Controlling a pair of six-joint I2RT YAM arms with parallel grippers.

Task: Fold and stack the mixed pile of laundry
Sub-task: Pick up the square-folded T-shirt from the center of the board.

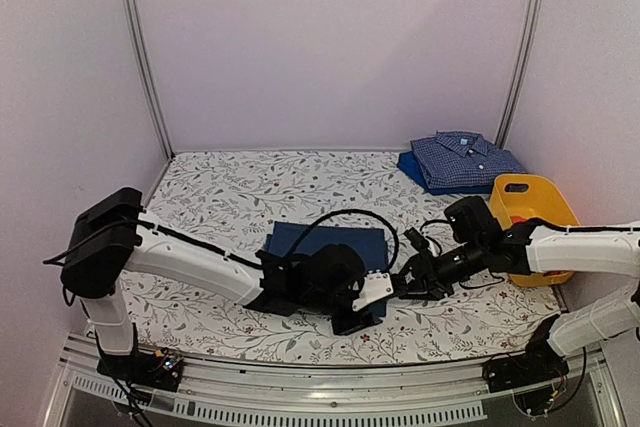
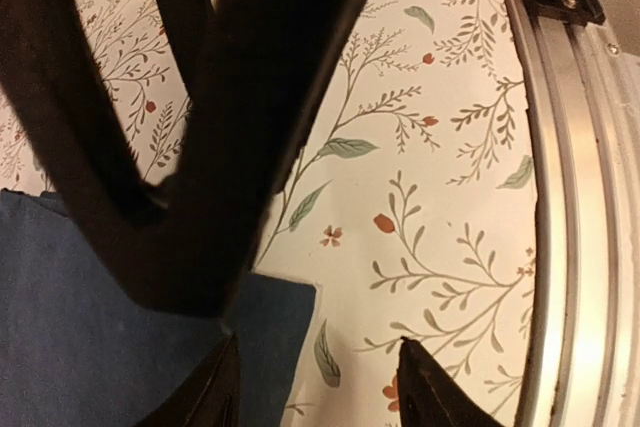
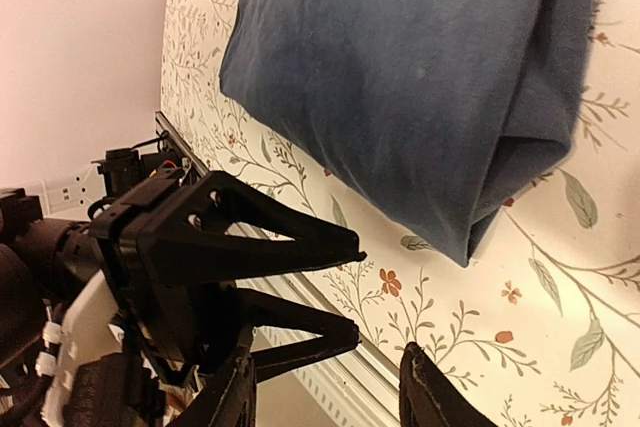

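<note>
By the front edge of the leaf-printed tablecloth [image 1: 220, 197], the left gripper [image 2: 320, 387] and right gripper [image 3: 330, 392] both gape, gripping nothing, at the near right corner of a folded dark navy garment [image 1: 330, 242]. It lies flat mid-table, long axis left to right. Beyond a yellow plastic basket [image 1: 530, 209], a folded blue checked shirt [image 1: 465, 157], collar towards the back wall, tops a plain blue folded cloth [image 1: 415, 169].

Top external: mounted high at near edge, looked down over whole floral table [image 1: 220, 197].
Left wrist: very close above table, faced down beside front rail [image 2: 560, 197].
Right wrist: low, close, faced across at left gripper [image 3: 357, 285].
Shared across all three: folded navy garment [image 1: 330, 242].
</note>
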